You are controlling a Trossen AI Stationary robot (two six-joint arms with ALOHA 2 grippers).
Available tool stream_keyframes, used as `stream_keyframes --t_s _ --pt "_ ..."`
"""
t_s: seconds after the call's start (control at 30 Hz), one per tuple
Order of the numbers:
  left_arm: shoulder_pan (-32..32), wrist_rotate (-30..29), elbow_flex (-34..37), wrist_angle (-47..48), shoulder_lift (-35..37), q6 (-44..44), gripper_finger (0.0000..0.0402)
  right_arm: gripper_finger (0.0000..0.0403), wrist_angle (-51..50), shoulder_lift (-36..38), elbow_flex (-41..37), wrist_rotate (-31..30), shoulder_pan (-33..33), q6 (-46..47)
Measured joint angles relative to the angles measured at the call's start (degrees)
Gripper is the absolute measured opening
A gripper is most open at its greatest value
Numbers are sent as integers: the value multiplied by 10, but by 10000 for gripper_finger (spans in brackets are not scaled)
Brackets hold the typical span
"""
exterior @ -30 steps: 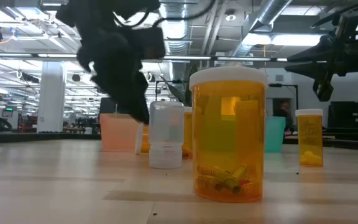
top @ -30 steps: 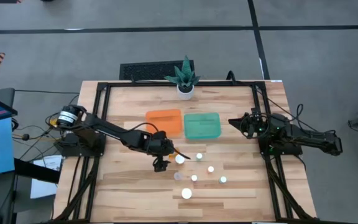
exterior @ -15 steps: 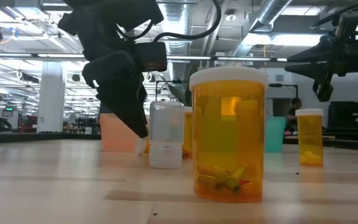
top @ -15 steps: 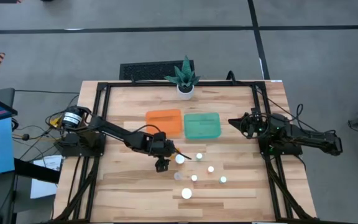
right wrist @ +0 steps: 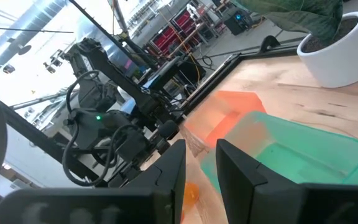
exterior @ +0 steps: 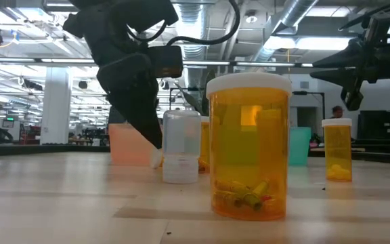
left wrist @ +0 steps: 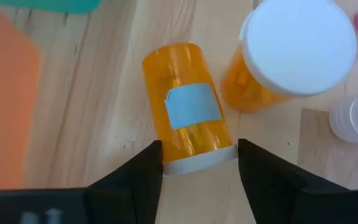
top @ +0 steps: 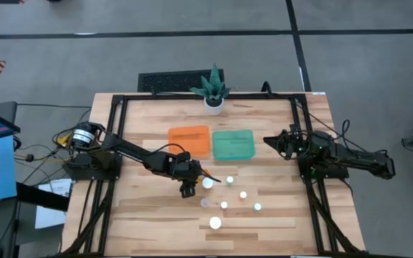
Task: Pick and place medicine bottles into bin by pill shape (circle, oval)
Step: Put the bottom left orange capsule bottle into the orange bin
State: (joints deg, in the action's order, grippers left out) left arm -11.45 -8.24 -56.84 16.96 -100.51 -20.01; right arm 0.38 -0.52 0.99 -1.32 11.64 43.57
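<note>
Since a second ago, we see the left gripper (top: 186,190) shift slightly toward the bottles and its fingers draw in around one of them; the right arm has not moved.

From above, we count six white caps: one just beside the left gripper (top: 207,183), and five more beyond it (top: 229,180), (top: 243,194), (top: 224,205), (top: 257,207), (top: 215,223). A faint clear bottle (top: 205,203) stands near the gripper too. Two trays lie farther up the table from the tool, one orange tray (top: 189,135) and one green tray (top: 234,145), side by side. One plant pot (top: 214,103) sits at the far edge. The left arm reaches low across the table, wrist bent down. The right gripper (top: 269,140) hangs beside the green tray, well apart from the bottles.

At table height, we see one big amber bottle (exterior: 249,146) nearest the camera, one clear bottle (exterior: 181,146), and one narrow amber bottle (exterior: 337,149). The left gripper (exterior: 156,150) slants down with its tip just beside the clear bottle.

From the left wrist, we see one lying amber bottle (left wrist: 189,122) with a blue label, its cap end between the two fingers (left wrist: 143,171), which touch or nearly touch it. One upright wide-capped bottle (left wrist: 298,43) stands just beside it.

From the right wrist, we see fingers (right wrist: 170,171) parted narrowly, holding nothing.
</note>
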Motion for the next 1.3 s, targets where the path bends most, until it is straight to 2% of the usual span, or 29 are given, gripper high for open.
stream_keyframes --t_s 0.3,0.6,0.73,0.87,1.07,1.17,1.3 --pt "-12 19 -18 45 22 -71 172 103 9 0 -1 7 0 18" --pt "-13 15 -68 116 77 -62 143 103 21 -14 5 16 0 -8" --pt "-13 2 -68 119 81 -53 141 121 16 -41 14 42 0 -34" --pt "-15 42 -68 97 64 -32 180 171 16 -74 17 47 0 -35" --pt "-38 22 -68 65 16 -17 292 248 24 -101 18 61 0 -18" --pt "-51 -17 -68 90 -10 -48 344 263 22 -101 18 67 0 -8" --pt "-60 -51 -68 89 -29 -68 380 265 28 -100 18 73 0 -5"
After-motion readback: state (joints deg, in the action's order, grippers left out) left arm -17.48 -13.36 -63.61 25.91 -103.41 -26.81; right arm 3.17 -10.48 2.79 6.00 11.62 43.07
